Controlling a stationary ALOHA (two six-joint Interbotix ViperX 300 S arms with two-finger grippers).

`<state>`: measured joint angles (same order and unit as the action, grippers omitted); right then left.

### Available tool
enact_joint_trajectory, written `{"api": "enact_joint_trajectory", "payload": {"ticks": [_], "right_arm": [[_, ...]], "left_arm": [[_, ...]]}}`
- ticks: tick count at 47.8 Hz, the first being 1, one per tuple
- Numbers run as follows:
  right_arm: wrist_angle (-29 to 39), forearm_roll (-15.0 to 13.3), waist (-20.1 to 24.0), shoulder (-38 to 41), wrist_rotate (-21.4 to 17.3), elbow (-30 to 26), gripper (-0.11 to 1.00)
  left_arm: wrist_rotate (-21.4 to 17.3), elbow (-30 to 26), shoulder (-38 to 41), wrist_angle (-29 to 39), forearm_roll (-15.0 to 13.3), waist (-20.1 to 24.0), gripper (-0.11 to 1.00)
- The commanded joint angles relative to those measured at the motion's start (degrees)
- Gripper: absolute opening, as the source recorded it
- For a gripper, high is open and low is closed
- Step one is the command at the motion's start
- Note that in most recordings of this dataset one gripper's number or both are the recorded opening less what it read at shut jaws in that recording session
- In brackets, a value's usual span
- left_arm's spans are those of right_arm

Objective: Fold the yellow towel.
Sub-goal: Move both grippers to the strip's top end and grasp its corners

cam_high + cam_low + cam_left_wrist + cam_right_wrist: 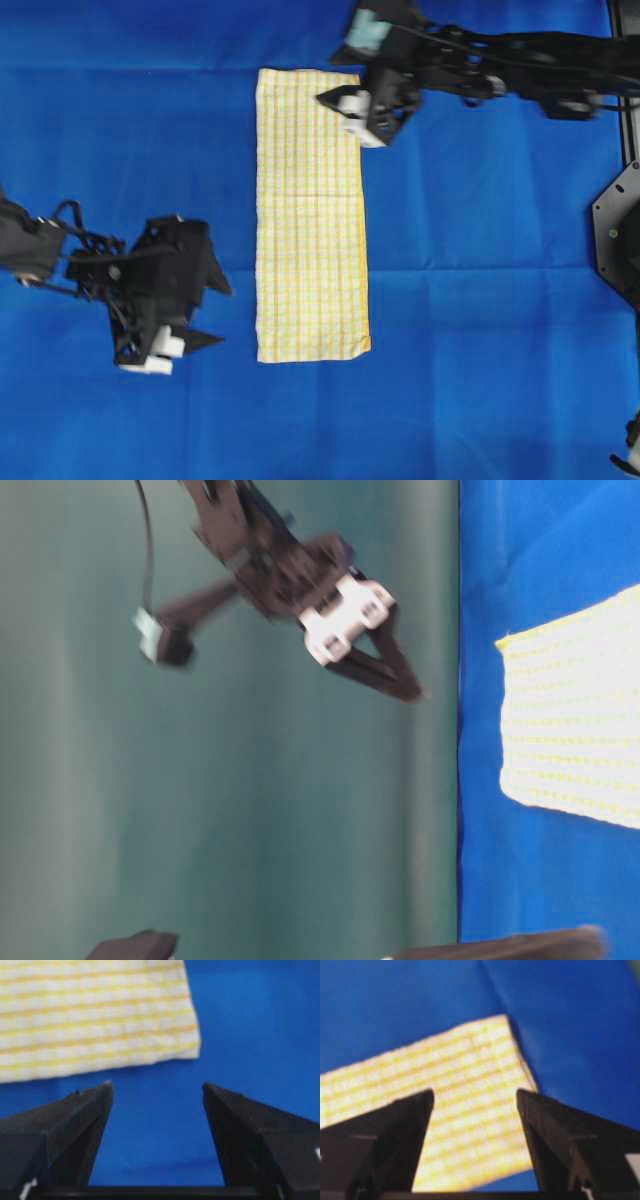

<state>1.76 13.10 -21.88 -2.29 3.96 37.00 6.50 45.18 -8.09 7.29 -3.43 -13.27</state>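
Yellow towel lay flat mid-desk, long axis 12–6; R pincer spread, over its 1 o'clock corner, nearer; L pincer spread, off its 7 o'clock corner.

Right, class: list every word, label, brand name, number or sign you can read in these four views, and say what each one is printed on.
None: no readable text appears in any view.
The thin yellow-and-white checked woven towel carries only its woven pattern.
The large plain blue cloth is unmarked.
The open black left gripper and open black right gripper show no legible labels; their white parts are blank or too blurred to read.
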Motion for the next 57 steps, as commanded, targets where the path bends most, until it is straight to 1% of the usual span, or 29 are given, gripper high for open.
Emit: {"api": "enact_joint_trajectory", "payload": {"ticks": [1,7,12,18,27,34,39,43,49,57], "right_arm": [[-2.3,0.0,0.2,-5.4,-0.2,3.0,0.67],[-6.4,0.3,1.2,-10.9,-0.4,9.1,0.67],[-8.6,0.7,2.3,-14.3,-0.4,12.8,0.67],[-9.9,1.1,3.8,-17.3,-0.4,15.6,0.67],[-11.0,1.9,5.6,-19.4,-0.4,17.5,0.67],[-11.5,2.0,5.6,-18.4,-0.4,17.0,0.67],[-11.5,2.0,4.6,-16.6,-0.3,15.9,0.67],[-11.5,2.0,2.4,-14.1,-0.3,14.3,0.68],[-11.2,2.0,-1.0,-9.2,-0.3,11.6,0.68],[-11.1,2.0,-4.0,-1.7,-0.3,7.5,0.7]], "left_arm": [[-0.1,0.7,-3.2,-1.8,0.0,2.5,0.66],[-0.6,2.0,-4.6,-6.2,0.1,6.0,0.66],[-0.8,2.8,-5.3,-9.0,0.2,8.6,0.66],[-1.3,3.4,-6.1,-11.1,0.3,11.7,0.71],[-1.8,3.6,-6.2,-12.0,0.3,13.7,0.77],[-1.9,3.5,-5.6,-13.2,0.3,14.7,0.77],[-2.3,3.2,-5.1,-14.0,0.4,16.5,0.77],[-3.4,2.9,-4.2,-14.9,0.5,19.0,0.8],[-5.9,1.9,-1.7,-17.0,0.5,24.0,0.84],[-7.8,0.4,3.3,-20.7,0.4,29.7,0.87]]}}
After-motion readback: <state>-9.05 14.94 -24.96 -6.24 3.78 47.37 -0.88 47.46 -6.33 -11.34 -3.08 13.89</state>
